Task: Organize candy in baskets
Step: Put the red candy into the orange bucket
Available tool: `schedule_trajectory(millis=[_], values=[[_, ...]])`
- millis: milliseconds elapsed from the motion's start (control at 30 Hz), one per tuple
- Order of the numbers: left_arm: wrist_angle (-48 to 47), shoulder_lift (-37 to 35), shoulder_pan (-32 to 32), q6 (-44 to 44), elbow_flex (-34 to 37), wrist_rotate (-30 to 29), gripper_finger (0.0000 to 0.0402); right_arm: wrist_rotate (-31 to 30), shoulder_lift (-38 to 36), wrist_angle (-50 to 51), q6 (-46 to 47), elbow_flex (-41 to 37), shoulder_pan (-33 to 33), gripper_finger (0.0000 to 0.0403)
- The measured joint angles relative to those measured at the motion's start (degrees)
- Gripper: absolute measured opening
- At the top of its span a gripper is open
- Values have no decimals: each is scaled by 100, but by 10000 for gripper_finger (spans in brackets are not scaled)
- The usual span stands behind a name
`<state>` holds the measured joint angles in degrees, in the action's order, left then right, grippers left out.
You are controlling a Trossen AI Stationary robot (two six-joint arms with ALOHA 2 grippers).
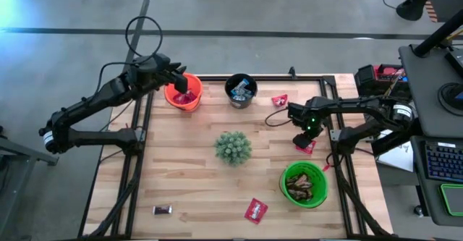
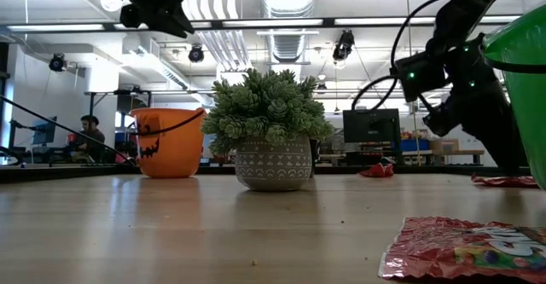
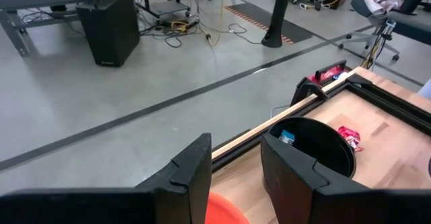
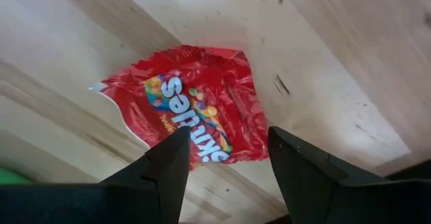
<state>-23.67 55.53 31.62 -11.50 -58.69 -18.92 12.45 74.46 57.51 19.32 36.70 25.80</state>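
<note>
My left gripper (image 3: 236, 177) is open and empty. It hangs high over the orange bucket (image 1: 184, 95), whose rim (image 3: 225, 212) shows just below the fingers. My right gripper (image 4: 225, 163) is open and points down over a red candy packet (image 4: 192, 113) that lies flat on the table near the right edge (image 1: 306, 147); the fingers stand apart above its near edge without touching it. The black bucket (image 1: 241, 90) holds blue-and-silver candy. Brown candies fill the green bucket (image 1: 304, 184).
The spiky potted plant (image 1: 233, 148) stands mid-table. Loose candy lies about: a red packet (image 1: 279, 100) right of the black bucket, another red one (image 1: 255, 210) near the front edge, and a dark bar (image 1: 162, 210) at the front left. Bare wood lies left of the plant.
</note>
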Motion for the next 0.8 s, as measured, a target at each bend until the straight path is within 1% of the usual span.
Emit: schedule_trajectory(millis=[167,333,600,700,800], values=[[-91,2,0,104,-98,-1,111,59,212,-100,-23,-23,-7,189],[-188,2,0,166,-143,0,111,204,605,-256,-42,-135,-7,189],[-385,4,0,181,-143,0,111,190,1096,-361,60,-148,-7,187],[-389,4,0,181,-143,0,111,164,1206,-421,148,-149,-9,171],[-390,4,0,183,-143,0,111,187,1303,-470,171,-147,-13,135]])
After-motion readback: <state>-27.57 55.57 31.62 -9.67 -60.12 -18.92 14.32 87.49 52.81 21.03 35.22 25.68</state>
